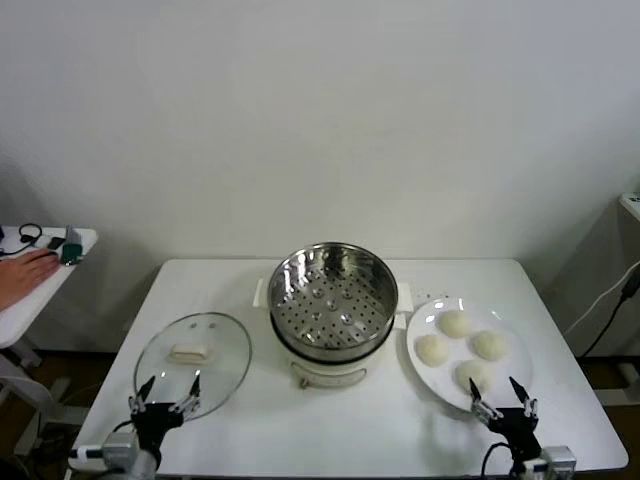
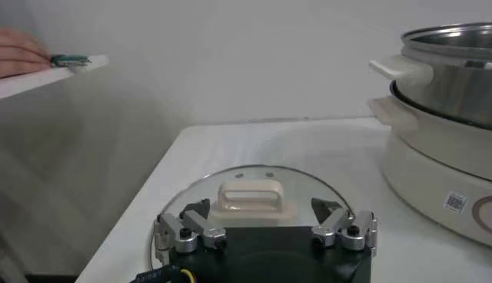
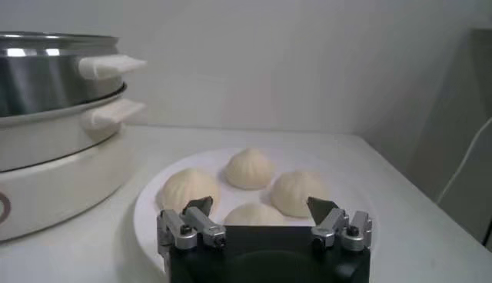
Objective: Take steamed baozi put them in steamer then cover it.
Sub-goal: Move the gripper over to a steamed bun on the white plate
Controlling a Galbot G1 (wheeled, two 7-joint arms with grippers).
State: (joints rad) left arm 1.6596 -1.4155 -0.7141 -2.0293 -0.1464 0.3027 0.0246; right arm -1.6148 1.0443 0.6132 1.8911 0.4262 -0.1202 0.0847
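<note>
The steamer (image 1: 328,300) stands uncovered at the table's middle, its perforated tray bare; it also shows in the left wrist view (image 2: 446,115) and the right wrist view (image 3: 54,115). Several off-white baozi (image 1: 455,323) lie on a white plate (image 1: 418,325) to its right, also seen in the right wrist view (image 3: 250,168). The glass cover (image 1: 192,352) with its cream handle (image 2: 248,195) lies flat on the table to the steamer's left. My left gripper (image 1: 167,389) is open at the cover's near edge. My right gripper (image 1: 503,392) is open at the plate's near edge.
A small side table (image 1: 40,280) stands at the far left with a person's hand (image 1: 22,272) and a small green object on it. A cable (image 1: 610,310) hangs at the right. A white wall lies behind the table.
</note>
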